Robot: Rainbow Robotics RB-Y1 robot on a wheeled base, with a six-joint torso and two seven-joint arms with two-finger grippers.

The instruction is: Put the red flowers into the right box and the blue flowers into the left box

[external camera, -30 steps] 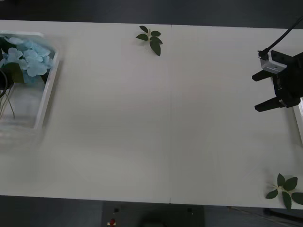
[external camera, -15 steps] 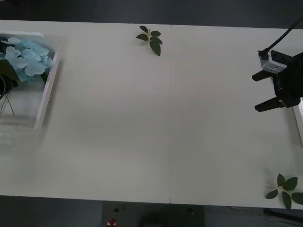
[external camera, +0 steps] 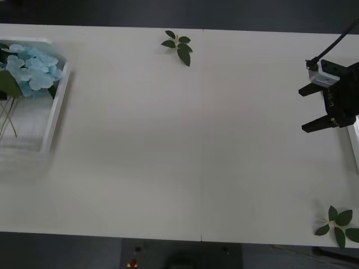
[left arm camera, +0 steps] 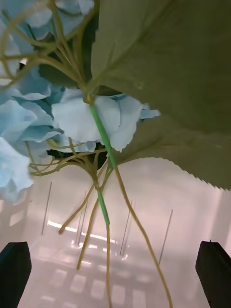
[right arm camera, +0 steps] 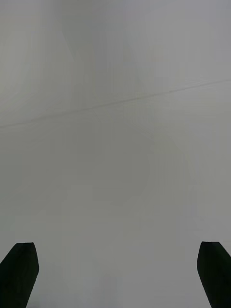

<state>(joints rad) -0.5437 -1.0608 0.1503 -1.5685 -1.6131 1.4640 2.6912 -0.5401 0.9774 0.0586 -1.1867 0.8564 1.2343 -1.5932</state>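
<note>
The blue flowers (external camera: 31, 70) have shifted a little inside the left box (external camera: 55, 115) over the last second: the dark shape that lay over the stems at the box's near-left edge is gone and the cluster now lies settled against the far end. I judge that the left gripper (left arm camera: 115, 274) has just let them go. In its own wrist view its two black fingertips stand wide apart, empty, with the thin stems (left arm camera: 103, 192) loose between and just ahead of them, touching neither. That probably finishes the blue half of the task.

The right gripper (external camera: 314, 106) is spread open too, holding nothing, above bare table (right arm camera: 115, 144) just beside the right box (external camera: 353, 143) (a thin white edge is all that can be seen of it). No red flowers are visible, so I cannot tell whether they are in it.

The blooms are soft, ruffled pale-blue petals, backed by a broad, matt, saw-edged leaf (left arm camera: 168, 72); the stems are wiry, tan and green. The box is translucent white plastic with a ridged floor and raised rim. Two loose leaf sprigs (external camera: 178, 46) (external camera: 338, 225) lie well away from either gripper.
</note>
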